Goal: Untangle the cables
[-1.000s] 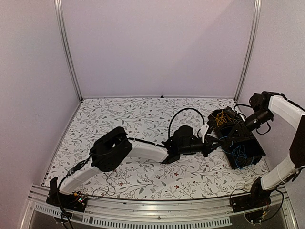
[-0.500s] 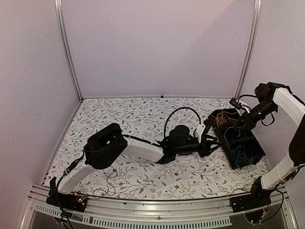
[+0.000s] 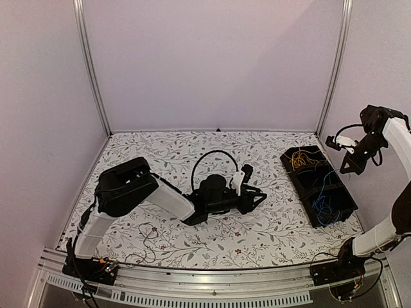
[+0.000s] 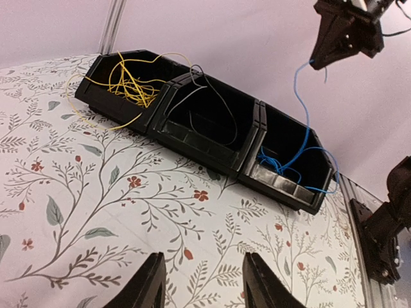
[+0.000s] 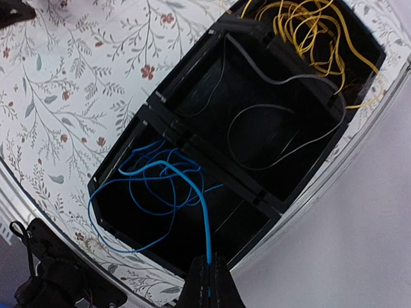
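left jaws: now wide, backed off bin row (image 4: 209, 146) | right jaws: now pinching blue cable (image 5: 203, 208), raised | cable likely drawing free

Yellow cables (image 4: 131, 80): tangled in the far compartment of the bin (image 4: 192, 138).
Dark cable (image 4: 221, 106): looped, middle compartment.
Blue cables (image 4: 289, 167): near compartment, one strand stretched upward.

- Top view: high behind the arm bases, looking down on the bin row (image 3: 302, 186), far off at right.
- Left wrist view: low over the counter (image 4: 96, 212), facing the bin row and the right end effector (image 4: 316, 59) above it.
- Right wrist view: close above the bin row, looking down.
- All share the bin row.
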Available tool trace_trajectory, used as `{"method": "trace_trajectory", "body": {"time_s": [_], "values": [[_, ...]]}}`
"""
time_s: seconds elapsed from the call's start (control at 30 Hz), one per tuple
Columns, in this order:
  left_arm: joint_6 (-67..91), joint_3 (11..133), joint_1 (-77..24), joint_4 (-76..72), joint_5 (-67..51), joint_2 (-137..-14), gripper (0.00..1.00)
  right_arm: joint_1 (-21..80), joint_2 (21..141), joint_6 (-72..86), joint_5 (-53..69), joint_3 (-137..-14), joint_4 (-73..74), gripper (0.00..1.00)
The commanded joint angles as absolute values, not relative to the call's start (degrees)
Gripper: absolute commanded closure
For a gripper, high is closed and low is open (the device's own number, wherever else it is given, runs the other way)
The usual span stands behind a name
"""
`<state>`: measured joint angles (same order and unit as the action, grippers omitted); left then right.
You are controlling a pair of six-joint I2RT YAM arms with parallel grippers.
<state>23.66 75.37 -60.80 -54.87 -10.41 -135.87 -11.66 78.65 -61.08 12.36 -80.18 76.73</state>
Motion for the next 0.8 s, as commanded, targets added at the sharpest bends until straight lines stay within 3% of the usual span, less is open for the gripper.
{"method": "trace_trajectory", "body": {"time_s": [0.0,0.27,0.5,0.53,0.6,0.77], "values": [[24.8,72.8,-59.8,-59.1,-8.8,-132.3,0.56,-11.9,77.8,-64.3,3.9,-70.3,77.4,1.0],[24.6,66.9,-58.7,-56.7,-6.2,-126.0,0.56,-11.8,80.9,-62.0,1.6,-56.0,63.5,1.0],[24.5,62.7,-57.1,-32.4,7.3,-113.6,0.54,-11.7,87.4,-58.7,1.9,-54.4,54.8,0.99],[24.7,62.4,-56.9,-28.1,9.5,-112.0,0.54,-11.8,87.8,-58.5,1.8,-54.8,54.3,0.96],[25.4,61.8,-56.6,-20.0,13.8,-108.8,0.52,-11.7,88.2,-58.2,1.2,-56.0,54.4,0.78],[30.5,61.6,-56.0,3.7,22.9,-101.6,0.45,-11.8,83.8,-60.2,2.3,-64.1,64.5,0.55]]}}
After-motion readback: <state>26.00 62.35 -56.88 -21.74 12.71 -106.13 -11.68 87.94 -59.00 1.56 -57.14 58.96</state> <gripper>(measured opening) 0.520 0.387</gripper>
